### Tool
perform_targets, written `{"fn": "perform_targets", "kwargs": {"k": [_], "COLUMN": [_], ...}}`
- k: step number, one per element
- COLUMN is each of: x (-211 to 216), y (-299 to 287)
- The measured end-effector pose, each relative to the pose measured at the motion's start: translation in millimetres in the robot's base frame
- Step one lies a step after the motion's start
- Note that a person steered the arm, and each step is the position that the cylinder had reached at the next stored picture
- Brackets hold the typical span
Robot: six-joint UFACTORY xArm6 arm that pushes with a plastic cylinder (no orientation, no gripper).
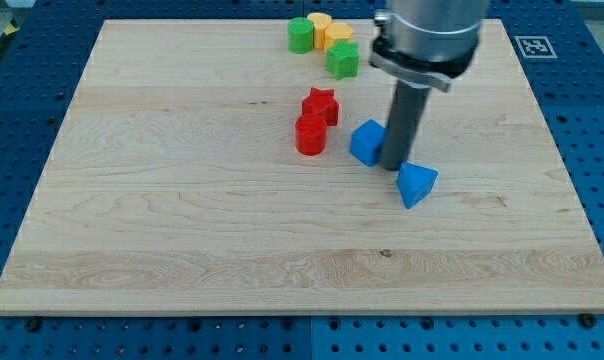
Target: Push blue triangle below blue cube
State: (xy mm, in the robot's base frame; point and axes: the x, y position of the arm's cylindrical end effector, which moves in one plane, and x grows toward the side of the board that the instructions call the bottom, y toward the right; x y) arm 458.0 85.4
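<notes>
Pale wooden board [182, 230] carries our work: my tip [391, 167], a bare rod with no fingers and holding nothing, stands between blue cube [366, 142] and blue triangle [416, 184]. We risk nudging the cube sideways.

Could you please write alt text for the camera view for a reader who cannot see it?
My tip rests on a wooden board between a blue cube at its left and a blue triangle at its lower right. A red star and red cylinder sit further left; green and yellow blocks cluster near the top edge.
</notes>
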Motion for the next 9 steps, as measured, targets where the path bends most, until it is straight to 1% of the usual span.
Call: {"fn": "perform_targets", "kwargs": {"k": [1, 2, 3, 4, 5, 7, 8, 9], "x": [1, 10, 18, 46, 62, 60, 60, 55], "y": [-11, 30, 98, 107, 72, -1, -19, -19]}}
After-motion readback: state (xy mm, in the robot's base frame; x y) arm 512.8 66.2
